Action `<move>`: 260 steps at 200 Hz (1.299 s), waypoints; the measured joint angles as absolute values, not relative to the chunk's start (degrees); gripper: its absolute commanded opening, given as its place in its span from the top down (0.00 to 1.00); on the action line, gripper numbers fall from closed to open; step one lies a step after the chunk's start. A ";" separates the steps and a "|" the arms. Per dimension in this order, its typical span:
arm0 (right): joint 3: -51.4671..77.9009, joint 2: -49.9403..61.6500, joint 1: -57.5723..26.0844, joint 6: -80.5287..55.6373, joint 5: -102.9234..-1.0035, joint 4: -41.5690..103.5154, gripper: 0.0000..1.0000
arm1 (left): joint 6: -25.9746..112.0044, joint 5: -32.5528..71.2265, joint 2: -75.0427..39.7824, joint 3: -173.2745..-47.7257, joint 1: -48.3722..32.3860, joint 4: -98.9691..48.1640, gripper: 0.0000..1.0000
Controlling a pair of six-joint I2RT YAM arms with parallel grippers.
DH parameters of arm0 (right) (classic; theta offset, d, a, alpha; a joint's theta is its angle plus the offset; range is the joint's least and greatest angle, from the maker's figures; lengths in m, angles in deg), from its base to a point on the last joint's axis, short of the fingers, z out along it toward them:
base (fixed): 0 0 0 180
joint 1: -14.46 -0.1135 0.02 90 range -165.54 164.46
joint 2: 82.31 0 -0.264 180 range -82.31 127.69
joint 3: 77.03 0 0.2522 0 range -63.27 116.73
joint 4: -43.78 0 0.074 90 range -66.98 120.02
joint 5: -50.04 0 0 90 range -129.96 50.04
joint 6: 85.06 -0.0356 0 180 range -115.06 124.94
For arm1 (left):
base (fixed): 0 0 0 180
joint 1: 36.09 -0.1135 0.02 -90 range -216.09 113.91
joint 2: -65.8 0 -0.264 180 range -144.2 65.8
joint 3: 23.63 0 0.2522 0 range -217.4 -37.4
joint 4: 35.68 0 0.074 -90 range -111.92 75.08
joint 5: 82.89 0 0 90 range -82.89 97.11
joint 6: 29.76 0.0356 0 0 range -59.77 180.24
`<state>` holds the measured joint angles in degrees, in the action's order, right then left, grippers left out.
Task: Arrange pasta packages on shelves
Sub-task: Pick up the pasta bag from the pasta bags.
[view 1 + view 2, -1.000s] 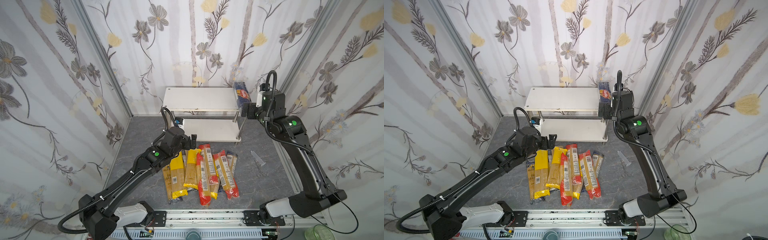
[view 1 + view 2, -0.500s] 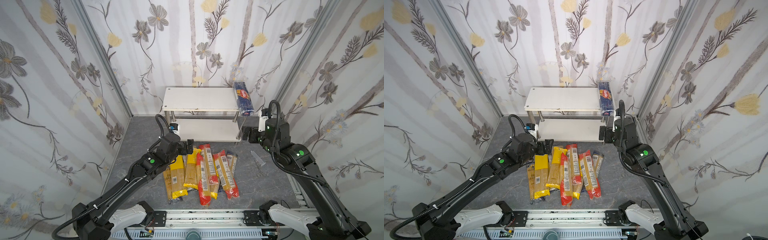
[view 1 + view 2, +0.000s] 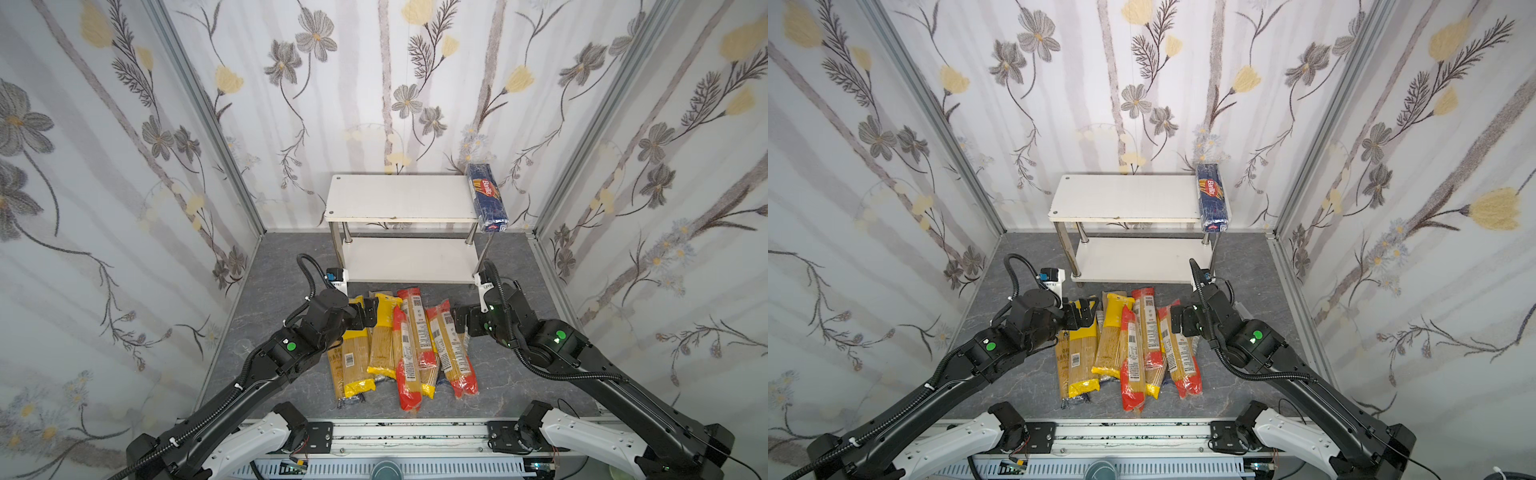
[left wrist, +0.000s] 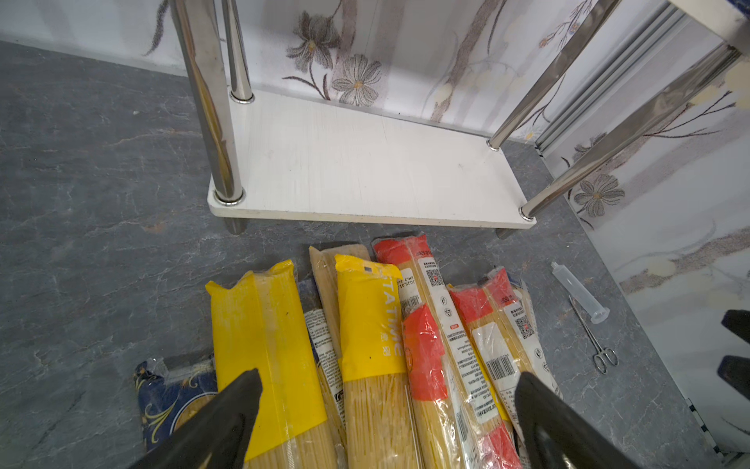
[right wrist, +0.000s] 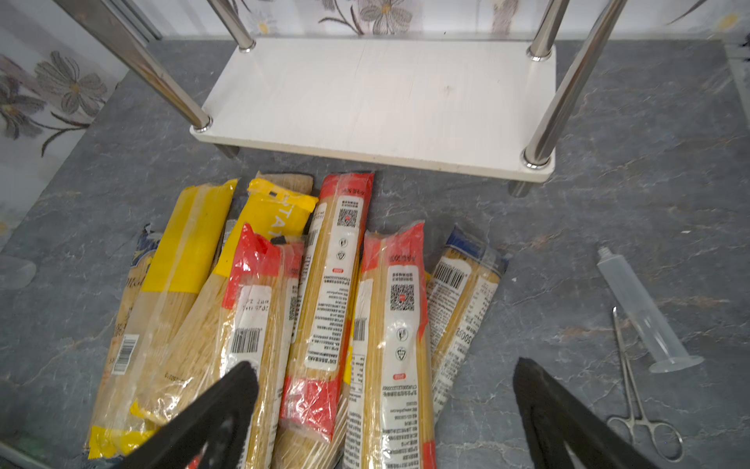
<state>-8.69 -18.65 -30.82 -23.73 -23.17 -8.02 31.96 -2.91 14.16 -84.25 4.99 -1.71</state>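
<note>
Several pasta packages lie side by side on the grey floor in front of the shelves. One dark-blue Barilla pack lies across the top board's right end. The lower board is bare. My left gripper hangs open over the yellow-ended packs at the pile's left. My right gripper hangs open over the red-ended packs at the pile's right. Neither holds anything.
A clear syringe and thin metal forceps lie on the floor right of the pile. The shelves' shiny legs stand just beyond the packs. Flowered walls close in on three sides.
My right arm has swung down from the Barilla pack at the top shelf's right end to the pile's right side. My left arm has drawn back a little over the pile.
</note>
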 measured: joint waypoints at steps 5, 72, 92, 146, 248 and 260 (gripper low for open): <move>-9.69 -18.70 -31.61 -24.56 -23.25 -7.98 0.02 | 31.59 -2.48 14.47 -83.79 5.10 -1.74 0.00; -23.20 -17.14 -41.92 -34.04 -26.16 -6.07 0.02 | 29.78 -1.47 14.71 -80.60 5.97 -1.84 0.00; -25.38 -16.38 -42.71 -35.62 -26.56 -5.35 0.01 | 29.80 -1.47 13.18 -80.62 5.97 -2.06 0.00; -29.65 -11.22 -42.91 -37.04 -27.60 -1.92 0.01 | 30.30 -0.60 9.88 -80.79 6.06 -3.16 0.00; -28.75 -7.07 -42.84 -37.43 -28.26 -0.35 0.72 | 32.29 -0.58 8.46 -82.19 6.08 -4.56 0.00; -28.09 -9.60 -42.86 -37.54 -29.77 -2.27 0.76 | 32.88 -0.58 8.46 -82.50 6.08 -4.56 0.00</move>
<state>-28.09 -9.60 -42.86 -37.54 -29.77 -2.27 32.88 -0.58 8.46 -82.50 6.08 -4.56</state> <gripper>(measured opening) 0.279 0.997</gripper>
